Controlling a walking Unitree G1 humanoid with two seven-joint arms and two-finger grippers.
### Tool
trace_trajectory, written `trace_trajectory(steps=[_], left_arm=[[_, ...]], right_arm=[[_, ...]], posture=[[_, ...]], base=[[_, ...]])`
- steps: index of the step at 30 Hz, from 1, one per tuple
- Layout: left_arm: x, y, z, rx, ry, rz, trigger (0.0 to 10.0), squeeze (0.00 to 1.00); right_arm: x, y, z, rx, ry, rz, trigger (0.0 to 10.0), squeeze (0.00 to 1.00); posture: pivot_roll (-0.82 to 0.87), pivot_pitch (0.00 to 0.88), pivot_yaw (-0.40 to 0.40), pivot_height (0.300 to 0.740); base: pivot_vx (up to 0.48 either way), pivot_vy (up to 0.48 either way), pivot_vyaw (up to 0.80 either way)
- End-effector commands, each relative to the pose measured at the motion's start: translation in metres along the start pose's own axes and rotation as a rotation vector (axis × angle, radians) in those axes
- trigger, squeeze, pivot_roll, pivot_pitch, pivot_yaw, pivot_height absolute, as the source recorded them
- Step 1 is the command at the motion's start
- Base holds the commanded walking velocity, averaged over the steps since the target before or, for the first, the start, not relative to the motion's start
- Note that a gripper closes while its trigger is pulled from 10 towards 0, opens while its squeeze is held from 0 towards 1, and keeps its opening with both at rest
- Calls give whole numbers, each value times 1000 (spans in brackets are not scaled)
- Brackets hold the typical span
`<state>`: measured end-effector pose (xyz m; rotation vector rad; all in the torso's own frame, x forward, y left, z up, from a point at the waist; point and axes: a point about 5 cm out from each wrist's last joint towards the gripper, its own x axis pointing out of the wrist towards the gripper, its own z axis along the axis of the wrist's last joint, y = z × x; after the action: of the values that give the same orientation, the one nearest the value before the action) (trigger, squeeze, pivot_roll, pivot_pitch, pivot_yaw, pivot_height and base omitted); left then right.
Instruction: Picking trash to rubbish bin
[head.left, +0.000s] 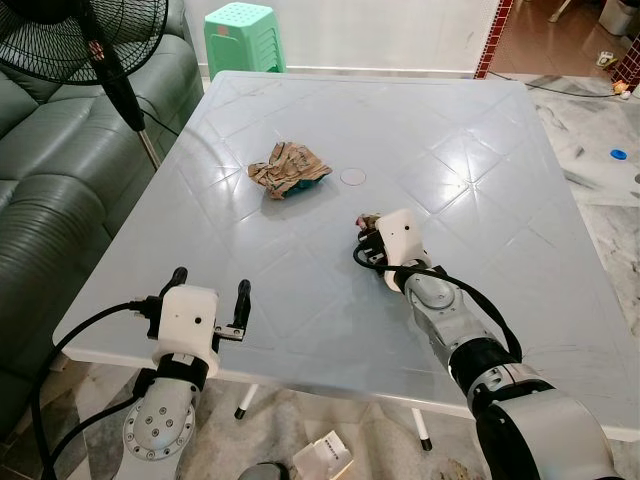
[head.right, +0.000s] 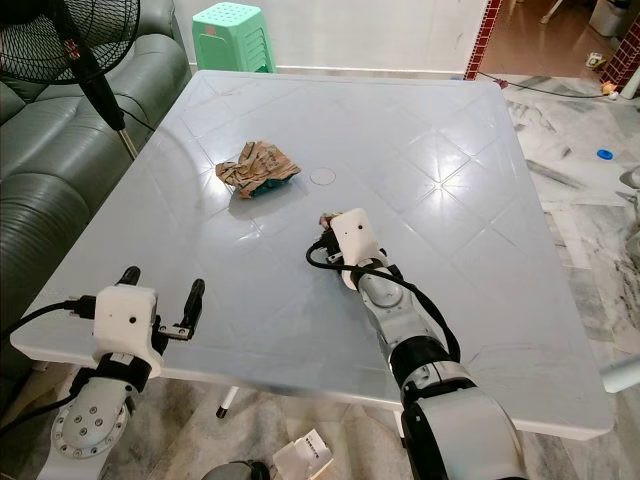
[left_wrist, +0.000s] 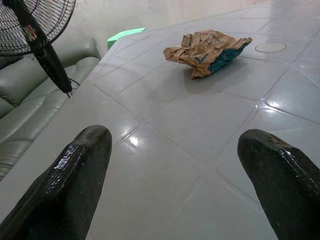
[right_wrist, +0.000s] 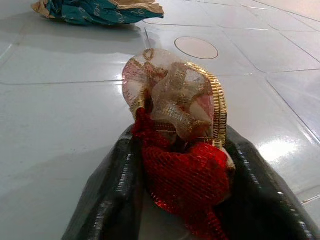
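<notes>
1. Right now the right gripper (head.left: 368, 238) is out over the middle of the grey table (head.left: 470, 120), its white wrist block resting low near the surface.
2. Its two black fingers (right_wrist: 112, 200) are clenched on a small wad of trash (right_wrist: 180, 130): red mesh netting with a gold-edged, translucent wrapper bunched on top.
3. The wad sticks out past the fingertips and sits just at the tabletop; whether it touches the surface I cannot tell.
4. Ahead of that gripper and off to its left lies a crumpled brown paper bag (head.left: 289, 168) with a teal lining, flat on the table and well apart from the fingers.
5. A round plug mark (head.left: 353, 177) in the tabletop lies just beside the bag, between it and the right gripper.
6. The left gripper (head.left: 210, 295) hovers at the near edge of the table with its fingers (left_wrist: 70, 185) spread wide and nothing between them.
7. The paper bag is far ahead of that left gripper, slightly to its right.
8. Beyond the left gripper, off the table's left side, stand a black pedestal fan (head.left: 95, 40) and a grey-green sofa (head.left: 40, 200).
9. A green plastic stool (head.left: 243, 36) stands past the table's far edge.
10. On the floor under the near edge lies a small white carton (head.left: 325, 457).
</notes>
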<state>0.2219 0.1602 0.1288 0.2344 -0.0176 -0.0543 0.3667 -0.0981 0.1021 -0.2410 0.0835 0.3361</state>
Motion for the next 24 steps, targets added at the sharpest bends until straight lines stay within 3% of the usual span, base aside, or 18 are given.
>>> trace_trajectory(steps=[1, 8, 16, 24], left_arm=[[1, 3, 2, 18, -3, 9, 10000, 0], [3, 2, 2, 16, -5, 12, 10000, 0], [11, 1, 3, 10, -23, 28, 10000, 0], [28, 7, 9, 20, -73, 92, 10000, 0]], right_arm=[[1, 1, -1, 22, 6, 9, 0, 0], [1, 1, 0, 26, 5, 13, 0, 0], [5, 4, 15, 98, -62, 67, 0, 0], [10, 6, 62, 115, -305, 91, 0, 0]], posture=[[165, 127, -7, 740], [158, 123, -12, 740], [142, 99, -22, 740], [110, 50, -29, 740]], base=[[0, 0, 0], [0, 0, 0], [0, 0, 0], [0, 0, 0]])
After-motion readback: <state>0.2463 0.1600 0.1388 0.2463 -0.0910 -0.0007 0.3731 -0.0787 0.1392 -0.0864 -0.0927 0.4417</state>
